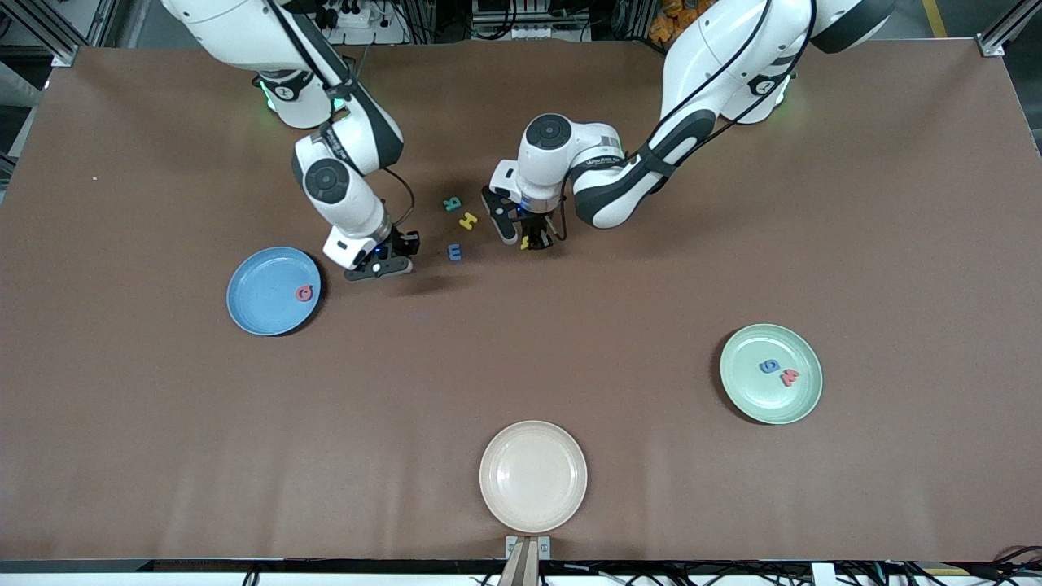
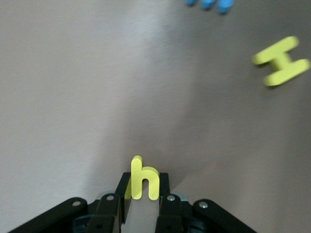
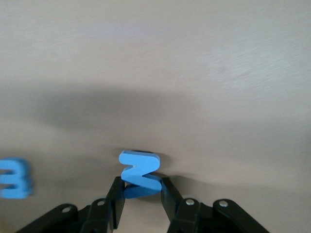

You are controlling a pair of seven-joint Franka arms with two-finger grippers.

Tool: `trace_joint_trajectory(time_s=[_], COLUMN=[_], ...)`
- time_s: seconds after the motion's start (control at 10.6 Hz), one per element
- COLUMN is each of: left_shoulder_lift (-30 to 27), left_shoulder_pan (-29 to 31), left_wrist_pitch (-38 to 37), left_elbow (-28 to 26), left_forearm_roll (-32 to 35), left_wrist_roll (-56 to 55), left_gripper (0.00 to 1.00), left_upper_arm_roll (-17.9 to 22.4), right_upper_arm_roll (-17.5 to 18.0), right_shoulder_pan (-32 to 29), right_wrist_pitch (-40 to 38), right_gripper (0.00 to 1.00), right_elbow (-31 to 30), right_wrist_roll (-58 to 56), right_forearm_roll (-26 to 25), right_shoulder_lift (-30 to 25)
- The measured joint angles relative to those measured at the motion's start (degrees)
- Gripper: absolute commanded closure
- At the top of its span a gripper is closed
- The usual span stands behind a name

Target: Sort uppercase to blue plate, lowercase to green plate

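Observation:
My left gripper (image 1: 531,241) (image 2: 144,187) is shut on the small yellow h (image 2: 144,182), just above the table beside the loose letters. The teal R (image 1: 452,203), yellow H (image 1: 467,220) (image 2: 282,60) and blue W (image 1: 455,252) (image 3: 14,178) lie on the table. My right gripper (image 1: 381,268) (image 3: 140,187) is between the W and the blue plate (image 1: 252,313), shut on a blue zigzag letter (image 3: 138,167) shaped like an N or Z. The red Q (image 1: 304,293) lies in the blue plate. The blue g (image 1: 768,366) and red w (image 1: 790,377) lie in the green plate (image 1: 749,399).
A cream plate (image 1: 533,476) sits at the table edge nearest the front camera, in the middle. The blue plate is toward the right arm's end and the green plate toward the left arm's end. Both arms reach in over the middle of the table.

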Motion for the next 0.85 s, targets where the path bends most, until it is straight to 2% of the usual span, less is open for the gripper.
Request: trace_joint_trajectory(time_s=[0.19, 0.47, 0.66, 0.85], left_shoulder_lift=[-0.2, -3.0, -7.1, -10.3], left_shoulder_pan=[4.5, 11.5, 17.7, 22.5], left_wrist_pitch=[-0.8, -8.0, -13.9, -22.0], left_elbow=[0.1, 1.1, 2.8, 6.1], left_forearm_roll=[0.0, -2.5, -7.1, -8.3], left_wrist_roll=[0.0, 0.0, 0.0, 0.0], left_gripper=[1.0, 1.0, 1.0, 1.0], left_upper_arm_roll=[-0.1, -0.6, -3.9, -5.8], right_upper_arm_roll=[-3.7, -9.8, -13.1, -17.0], right_shoulder_pan=[-1.0, -1.5, -1.7, -1.8], right_wrist_pitch=[-3.1, -13.1, -16.8, -17.9], right_gripper=[0.78, 0.78, 0.78, 0.78], right_elbow=[1.3, 5.8, 8.4, 8.8], right_wrist_roll=[-7.1, -17.5, -23.7, -30.8], right_forearm_roll=[-0.1, -0.1, -0.1, -0.1], right_shoulder_lift=[-0.3, -1.5, -1.9, -1.8])
